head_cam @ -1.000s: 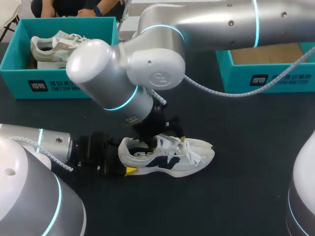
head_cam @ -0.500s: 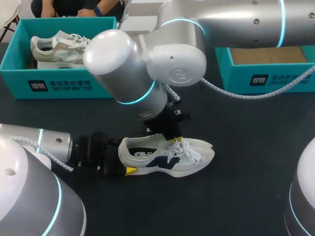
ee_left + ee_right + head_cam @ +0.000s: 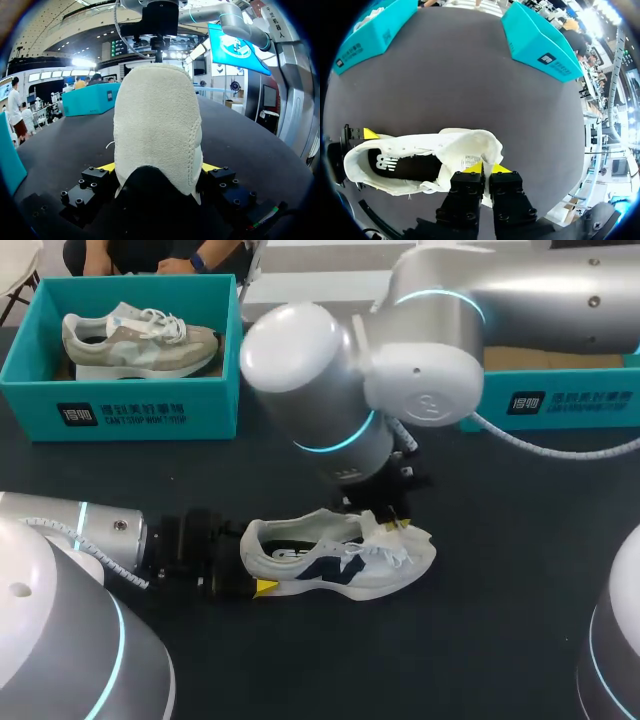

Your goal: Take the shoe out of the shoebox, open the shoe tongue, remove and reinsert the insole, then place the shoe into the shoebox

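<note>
Your shoe [image 3: 340, 558] sat on its sole on the black counter [image 3: 500, 540], between the two teal boxes but outside both. It was white with a navy side logo and loose white laces. The toe pointed to your right and the heel to your left. You could see the dark insole [image 3: 402, 167] down in the opening, with a white logo on it.

Your left claw [image 3: 158, 168] was clamped on the heel, one yellow tip on each side. Your right claw [image 3: 486, 168] was nearly closed, pinching the tongue [image 3: 470, 150] and holding it up off the laces.

The left box [image 3: 120, 405] had a grey-beige shoe [image 3: 140, 335] lying in it. The right box [image 3: 560, 400] was mostly behind your right arm, so I couldn't tell what was inside.
</note>
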Available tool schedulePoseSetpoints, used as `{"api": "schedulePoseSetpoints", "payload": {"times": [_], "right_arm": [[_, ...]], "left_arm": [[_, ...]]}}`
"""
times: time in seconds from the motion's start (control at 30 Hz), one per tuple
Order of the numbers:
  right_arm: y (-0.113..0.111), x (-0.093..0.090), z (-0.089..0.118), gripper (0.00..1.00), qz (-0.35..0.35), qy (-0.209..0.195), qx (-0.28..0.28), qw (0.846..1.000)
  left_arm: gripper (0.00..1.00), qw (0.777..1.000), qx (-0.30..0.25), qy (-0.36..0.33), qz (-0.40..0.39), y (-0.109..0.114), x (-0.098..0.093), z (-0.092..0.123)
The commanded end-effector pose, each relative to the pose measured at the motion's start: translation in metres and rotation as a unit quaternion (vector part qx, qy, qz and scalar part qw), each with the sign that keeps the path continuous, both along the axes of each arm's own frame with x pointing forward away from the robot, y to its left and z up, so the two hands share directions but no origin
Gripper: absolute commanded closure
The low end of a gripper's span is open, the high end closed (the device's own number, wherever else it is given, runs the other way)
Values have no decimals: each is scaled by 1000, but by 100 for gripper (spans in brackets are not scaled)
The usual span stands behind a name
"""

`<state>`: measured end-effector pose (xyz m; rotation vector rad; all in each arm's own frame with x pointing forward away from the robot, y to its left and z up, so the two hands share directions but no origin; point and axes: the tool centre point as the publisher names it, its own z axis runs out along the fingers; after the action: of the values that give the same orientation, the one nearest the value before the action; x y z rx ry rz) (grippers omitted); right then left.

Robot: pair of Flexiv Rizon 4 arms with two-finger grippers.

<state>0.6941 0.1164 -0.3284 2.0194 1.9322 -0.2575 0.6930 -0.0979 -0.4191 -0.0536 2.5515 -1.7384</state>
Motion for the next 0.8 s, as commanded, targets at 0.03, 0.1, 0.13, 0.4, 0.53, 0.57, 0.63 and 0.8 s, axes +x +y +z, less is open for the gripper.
{"api": "schedulePoseSetpoints", "payload": {"times": [0.03,0.1,0.13,0.4,0.53,0.57,0.63,0.8], "right_arm": [[-11,1,-20,81,3,1,37,999],[-11,2,-25,79,4,3,36,999],[-13,2,-28,77,4,4,31,1000],[-18,5,-35,59,2,13,11,1000],[-20,5,-34,53,2,16,6,1000],[-20,5,-31,52,0,14,4,1000],[-21,4,-24,51,-1,6,1,1000],[-15,4,3,35,6,-19,-4,1000]], "left_arm": [[100,1000,2,0,1,1,-1,0],[100,1000,2,0,1,1,-1,0],[100,1000,2,0,1,1,-1,0],[100,1000,2,0,1,1,-1,0],[100,1000,2,0,1,1,-1,0],[100,1000,2,0,1,1,-1,0],[100,1000,2,0,1,1,-1,0],[100,1000,2,0,1,1,-1,0]]}}
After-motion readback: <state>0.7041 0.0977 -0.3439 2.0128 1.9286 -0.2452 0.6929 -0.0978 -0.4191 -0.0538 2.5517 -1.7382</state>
